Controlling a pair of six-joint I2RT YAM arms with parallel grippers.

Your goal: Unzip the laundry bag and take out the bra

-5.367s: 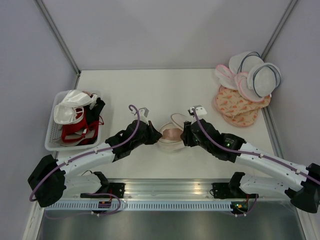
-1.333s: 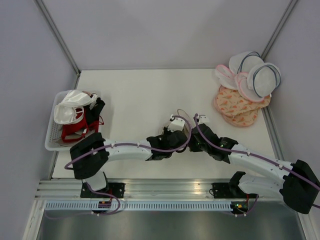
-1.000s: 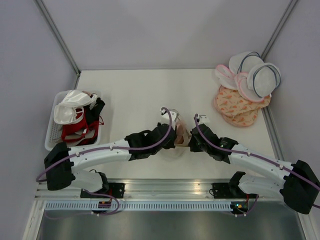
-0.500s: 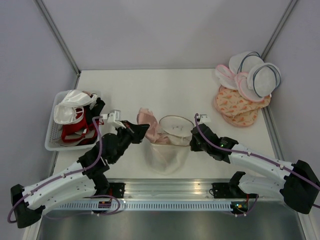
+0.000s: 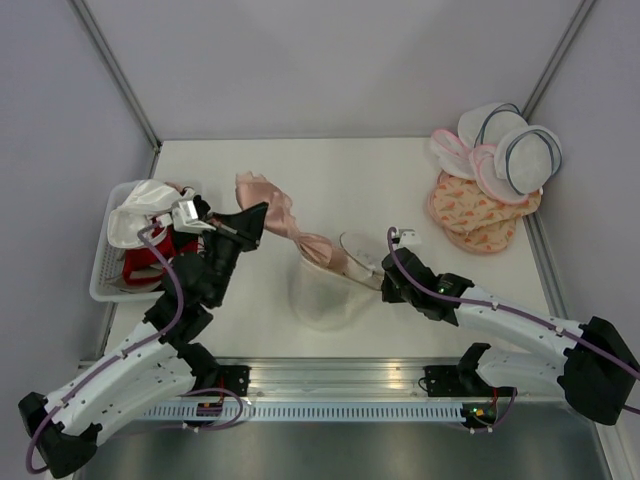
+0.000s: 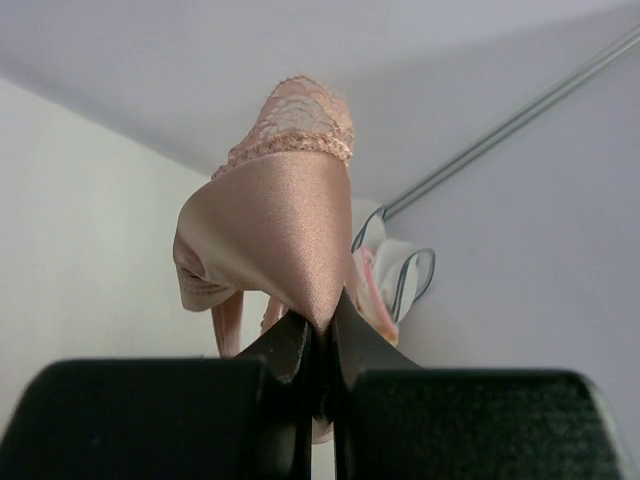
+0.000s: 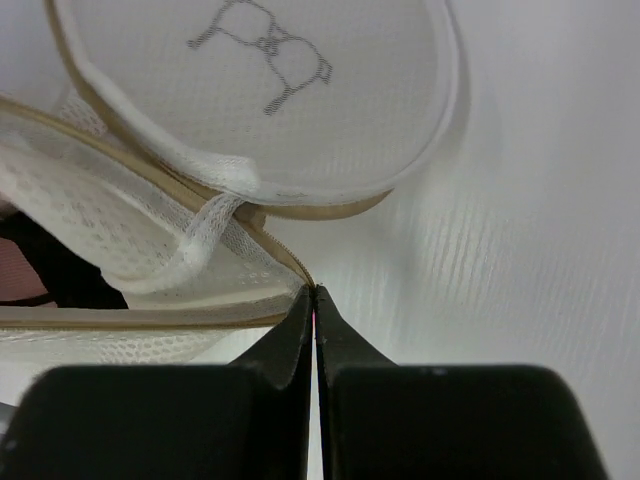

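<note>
As I judge it, the step in hand is drawing the bra [image 5: 283, 222] clear of the bag [image 5: 322, 295]. To do it well I want the left pincer [image 6: 322, 322] to travel up and away from the right pincer [image 7: 313, 300] in one steady line. That way the trailing cup and straps slide out through the open mouth and do not snag on the zip. The right pincer has to hold the bag back against that pull. Its bite is only on a thin edge, so I would go slowly and watch for the bag lifting.

The left pincer is clamped tight on a fold of the bra's satin cup, which rises above the tips with its lace edge uppermost. From there the bra stretches out towards the right pincer, its far end lying at the bag's mouth. Some black and pink fabric shows inside the mouth, left of the right pincer's tips, so I take it part is not yet out.

The right pincer is closed on the bag's zip edge. The round flap with the bra drawing stands just beyond its tips. The bag rests on the worktop [image 5: 330, 170] between the two pincers, nearer the right one.
</note>
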